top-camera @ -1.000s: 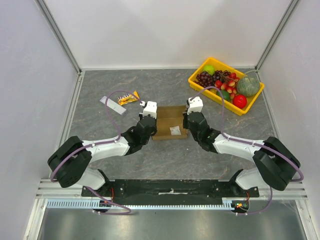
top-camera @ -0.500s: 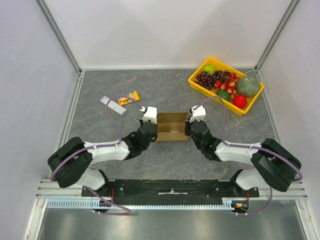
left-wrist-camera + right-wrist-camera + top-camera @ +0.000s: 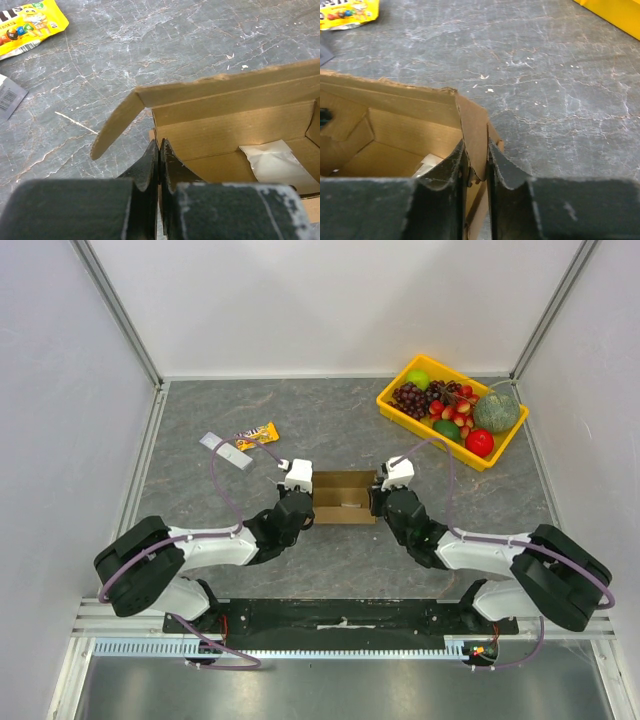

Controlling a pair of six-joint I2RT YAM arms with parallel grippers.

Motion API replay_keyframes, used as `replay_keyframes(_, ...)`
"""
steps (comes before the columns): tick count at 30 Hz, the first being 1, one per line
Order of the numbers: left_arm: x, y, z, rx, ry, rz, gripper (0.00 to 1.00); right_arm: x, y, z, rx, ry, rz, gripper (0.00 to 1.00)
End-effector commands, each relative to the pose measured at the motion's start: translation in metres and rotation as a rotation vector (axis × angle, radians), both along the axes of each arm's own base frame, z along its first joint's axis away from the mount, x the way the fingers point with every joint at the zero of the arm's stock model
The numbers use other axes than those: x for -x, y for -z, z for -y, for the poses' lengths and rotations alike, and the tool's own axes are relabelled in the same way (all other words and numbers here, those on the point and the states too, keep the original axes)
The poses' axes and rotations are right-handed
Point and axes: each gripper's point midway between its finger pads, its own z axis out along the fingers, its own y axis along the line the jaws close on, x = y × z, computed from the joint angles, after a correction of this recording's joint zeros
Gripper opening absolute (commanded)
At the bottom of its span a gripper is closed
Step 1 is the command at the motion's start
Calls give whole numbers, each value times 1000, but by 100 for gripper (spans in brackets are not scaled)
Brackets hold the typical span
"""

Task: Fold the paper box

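Note:
The paper box (image 3: 343,502) is a brown cardboard carton standing open-topped between my two grippers. In the left wrist view its inside (image 3: 235,135) holds a white packet (image 3: 272,160), and a side flap (image 3: 117,125) swings outward. My left gripper (image 3: 159,145) is shut on the thin left wall, at the box's left end (image 3: 308,502). My right gripper (image 3: 476,145) stands narrowly open astride the right end flap (image 3: 475,130), which leans loosely between the fingers, at the box's right end (image 3: 377,502). The box interior (image 3: 395,130) shows left of that flap.
A yellow tray (image 3: 400,405) of fruit sits at the back right; its corner (image 3: 615,15) shows in the right wrist view. A yellow candy bag (image 3: 257,434) and a grey strip (image 3: 225,451) lie left of the box on the grey stone-patterned tabletop.
The box's walls have come up, so it looks narrower from above. Both grippers drew back slightly toward the bases. The left jaws closed on the left wall; the right jaws parted.

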Motion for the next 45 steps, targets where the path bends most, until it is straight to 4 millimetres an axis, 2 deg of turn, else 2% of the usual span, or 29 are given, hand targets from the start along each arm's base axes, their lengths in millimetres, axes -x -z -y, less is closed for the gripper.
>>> replay_keyframes(1, 5, -10, 7, 80, -7, 32, 2, 6, -37, -17, -106, -73, 76, 30)
replay_keyframes(4, 7, -10, 5, 80, -10, 41, 2, 12, -44, -17, -113, -100, 81, 38)
replay_keyframes(7, 10, -4, 1, 69, -24, 48, 2, 19, -53, -18, -128, -138, 86, 50)
replay_keyframes(12, 17, 5, -5, 68, -51, 61, 2, 33, -62, -16, -139, -192, 82, 60)
replay_keyframes(18, 26, 15, -10, 52, -81, 82, 2, 47, -93, -6, -181, -222, 128, 64)
replay_keyframes(20, 29, 16, -12, 54, -91, 94, 2, 47, -106, -3, -184, -210, 137, 64)
replay_keyframes(25, 38, 18, -13, 62, -105, 117, 2, 43, -122, -4, -165, -191, 128, 65)
replay_keyframes(29, 46, 20, -10, 53, -115, 128, 2, 32, -116, -22, -126, -217, 77, 66)
replay_keyframes(33, 53, 18, -7, 40, -127, 150, 19, 22, -90, -49, -69, -261, -28, 66)
replay_keyframes(36, 59, 17, -4, 42, -122, 159, 24, 18, -73, -67, -68, -302, -80, 66)
replay_keyframes(42, 71, 18, 1, 65, -109, 138, 34, 23, -47, -87, -80, -376, -154, 59)
replay_keyframes(45, 78, 20, 3, 79, -101, 115, 41, 26, -38, -87, -77, -387, -176, 54)
